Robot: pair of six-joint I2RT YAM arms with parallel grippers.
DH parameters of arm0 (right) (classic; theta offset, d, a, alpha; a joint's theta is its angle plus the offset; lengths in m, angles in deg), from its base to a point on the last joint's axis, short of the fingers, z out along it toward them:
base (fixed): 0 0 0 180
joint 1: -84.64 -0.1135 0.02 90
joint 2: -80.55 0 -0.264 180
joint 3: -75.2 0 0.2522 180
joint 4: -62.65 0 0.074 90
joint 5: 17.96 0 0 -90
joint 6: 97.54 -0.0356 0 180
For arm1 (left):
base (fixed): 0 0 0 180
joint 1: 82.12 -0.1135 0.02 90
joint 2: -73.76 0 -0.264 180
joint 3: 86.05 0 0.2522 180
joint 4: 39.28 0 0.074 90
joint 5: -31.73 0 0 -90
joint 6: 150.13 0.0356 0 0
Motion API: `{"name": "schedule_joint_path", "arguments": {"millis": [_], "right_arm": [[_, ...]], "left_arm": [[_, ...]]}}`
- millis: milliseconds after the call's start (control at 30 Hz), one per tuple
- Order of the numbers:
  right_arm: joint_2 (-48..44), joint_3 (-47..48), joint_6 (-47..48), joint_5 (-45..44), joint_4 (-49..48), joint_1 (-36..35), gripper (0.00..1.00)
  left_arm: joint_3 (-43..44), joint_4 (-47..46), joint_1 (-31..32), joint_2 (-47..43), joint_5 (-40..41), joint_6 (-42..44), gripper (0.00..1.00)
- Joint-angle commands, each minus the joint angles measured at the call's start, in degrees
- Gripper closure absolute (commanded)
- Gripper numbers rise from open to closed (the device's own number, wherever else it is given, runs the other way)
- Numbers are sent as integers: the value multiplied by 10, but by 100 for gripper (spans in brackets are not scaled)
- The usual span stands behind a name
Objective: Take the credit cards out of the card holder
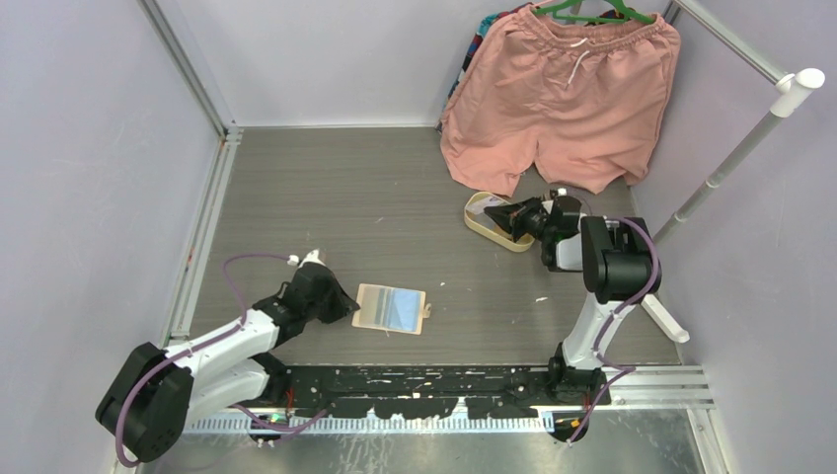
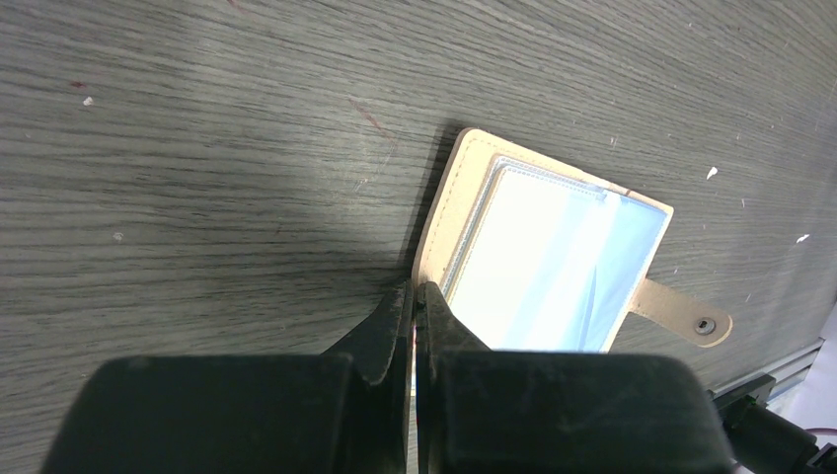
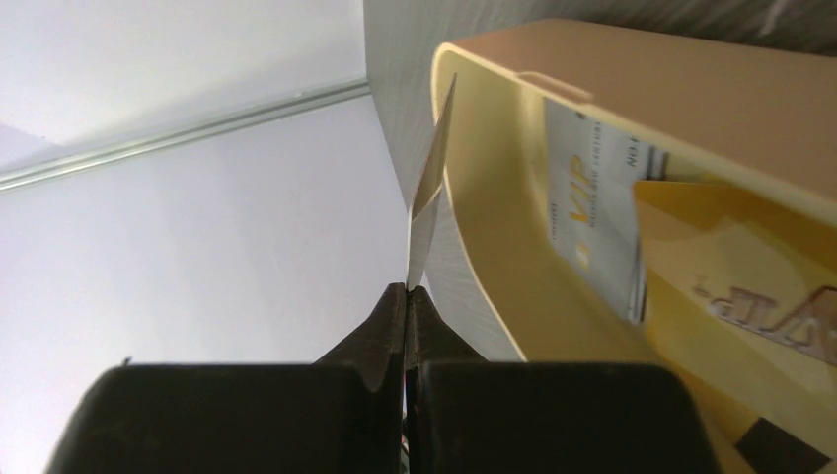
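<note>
The card holder [image 1: 390, 308] lies open on the grey table, tan with pale bluish pockets [image 2: 553, 267] and a snap tab [image 2: 691, 316]. My left gripper [image 1: 352, 306] is shut on the holder's left edge, as the left wrist view [image 2: 415, 288] shows. My right gripper [image 1: 506, 213] is shut on a whitish credit card [image 3: 430, 188], seen edge-on, at the rim of the oval tan tray [image 1: 478, 205]. Inside the tray [image 3: 494, 227] lie a whitish card marked VIP [image 3: 592, 212] and an orange-yellow card [image 3: 730, 276].
Pink shorts [image 1: 558, 99] hang on a green hanger at the back right, their hem just behind the tray. A white pole [image 1: 740, 148] on a stand leans at the right. Lilac walls with metal rails enclose the table.
</note>
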Motion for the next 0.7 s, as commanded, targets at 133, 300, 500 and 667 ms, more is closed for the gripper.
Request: {"name": "schedule_joint_path", "arguments": {"millis": [133, 300, 500, 667], "right_arm": [[32, -12, -22, 7, -82, 6, 99], [50, -9, -13, 3, -69, 15, 99], [49, -4, 13, 0, -30, 31, 99], [26, 13, 61, -2, 54, 38, 99]], "left_arm": [[2, 74, 0, 8, 23, 22, 100], [5, 76, -1, 13, 21, 25, 100], [11, 84, -1, 13, 20, 31, 100], [13, 77, -1, 20, 18, 31, 100]]}}
